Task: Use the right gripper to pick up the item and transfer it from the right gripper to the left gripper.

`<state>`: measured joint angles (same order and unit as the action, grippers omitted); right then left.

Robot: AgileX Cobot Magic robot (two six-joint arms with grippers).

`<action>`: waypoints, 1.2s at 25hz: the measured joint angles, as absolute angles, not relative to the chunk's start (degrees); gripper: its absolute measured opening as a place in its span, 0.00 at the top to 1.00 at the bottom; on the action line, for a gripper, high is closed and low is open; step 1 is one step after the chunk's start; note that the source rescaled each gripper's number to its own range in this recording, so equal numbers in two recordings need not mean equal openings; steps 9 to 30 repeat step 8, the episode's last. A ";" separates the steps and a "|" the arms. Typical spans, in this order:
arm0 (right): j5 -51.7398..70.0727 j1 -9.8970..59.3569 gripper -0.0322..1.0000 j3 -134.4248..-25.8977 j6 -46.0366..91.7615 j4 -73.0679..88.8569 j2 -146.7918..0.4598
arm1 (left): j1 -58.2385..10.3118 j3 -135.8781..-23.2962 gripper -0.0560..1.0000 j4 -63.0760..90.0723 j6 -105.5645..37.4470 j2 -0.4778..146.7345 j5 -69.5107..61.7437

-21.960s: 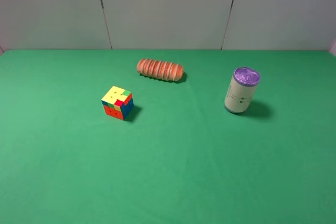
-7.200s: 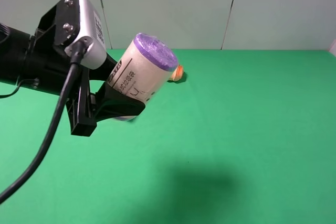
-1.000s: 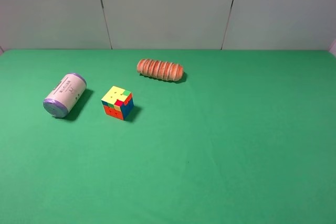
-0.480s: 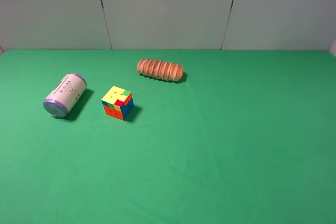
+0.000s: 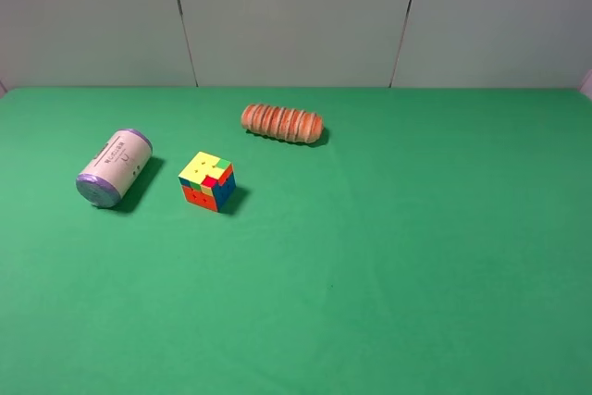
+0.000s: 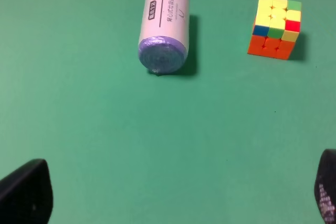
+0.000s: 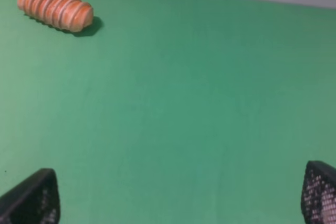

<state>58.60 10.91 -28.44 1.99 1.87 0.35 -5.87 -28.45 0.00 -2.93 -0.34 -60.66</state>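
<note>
Near the left edge of the green surface (image 5: 388,275), the can (image 5: 114,167) lies on its side, free. Left tool (image 6: 173,195) and right tool (image 7: 181,192) spread wide, empty. Handover looks finished.

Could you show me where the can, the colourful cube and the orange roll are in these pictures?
can (image 5: 115,167), high view, on its cream side wall as it lies on its side
cube (image 5: 207,181), high view, near the middle of the cube
orange roll (image 7: 55,9), right wrist view, on its ribbed middle
</note>
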 joint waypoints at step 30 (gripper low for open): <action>58.60 10.91 0.00 -28.44 1.99 1.87 0.35 | -5.87 -28.45 0.00 0.00 -2.93 -0.34 -60.66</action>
